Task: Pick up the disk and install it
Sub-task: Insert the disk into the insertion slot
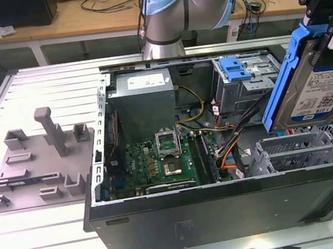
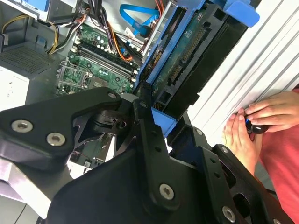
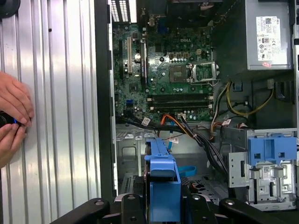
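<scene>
Pincer (image 1: 327, 30) clamps the disk (image 1: 314, 91) standing on end, slightly tilted.

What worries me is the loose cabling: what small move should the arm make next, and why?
Probably lower the disk slightly toward the silver drive cage. The jaws are shut on the disk, which hangs tilted above that cage, beside the cables, not yet seated.
</scene>
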Controlling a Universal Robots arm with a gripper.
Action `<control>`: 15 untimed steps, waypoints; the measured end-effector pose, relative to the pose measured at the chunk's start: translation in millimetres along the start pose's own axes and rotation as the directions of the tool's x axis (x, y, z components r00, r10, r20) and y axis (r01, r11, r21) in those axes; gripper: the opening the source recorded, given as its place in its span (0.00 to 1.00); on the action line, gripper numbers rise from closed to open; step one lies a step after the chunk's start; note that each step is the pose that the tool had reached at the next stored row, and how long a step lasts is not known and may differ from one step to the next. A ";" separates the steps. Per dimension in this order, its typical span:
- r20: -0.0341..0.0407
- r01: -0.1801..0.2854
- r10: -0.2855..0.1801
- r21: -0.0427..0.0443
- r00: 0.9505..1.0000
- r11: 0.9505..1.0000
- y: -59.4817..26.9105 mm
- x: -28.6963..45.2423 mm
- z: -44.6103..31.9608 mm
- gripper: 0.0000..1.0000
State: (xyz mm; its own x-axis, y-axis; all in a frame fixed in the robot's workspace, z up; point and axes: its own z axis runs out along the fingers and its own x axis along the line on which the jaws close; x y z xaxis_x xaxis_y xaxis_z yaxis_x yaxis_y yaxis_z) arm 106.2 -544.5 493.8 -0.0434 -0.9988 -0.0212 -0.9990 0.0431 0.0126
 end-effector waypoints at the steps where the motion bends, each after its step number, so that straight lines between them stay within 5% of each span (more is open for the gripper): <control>1: 0.000 0.000 0.000 0.000 1.000 1.000 -0.4 -0.1 0.2 0.36; 15: 0.000 0.000 0.000 0.000 1.000 1.000 -3.3 0.0 4.9 0.36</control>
State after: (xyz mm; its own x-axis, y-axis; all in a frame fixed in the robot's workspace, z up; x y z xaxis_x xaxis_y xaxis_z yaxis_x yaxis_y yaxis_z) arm 109.4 -544.5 488.9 -0.0436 -0.9988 -0.0213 -0.9990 0.0433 0.0126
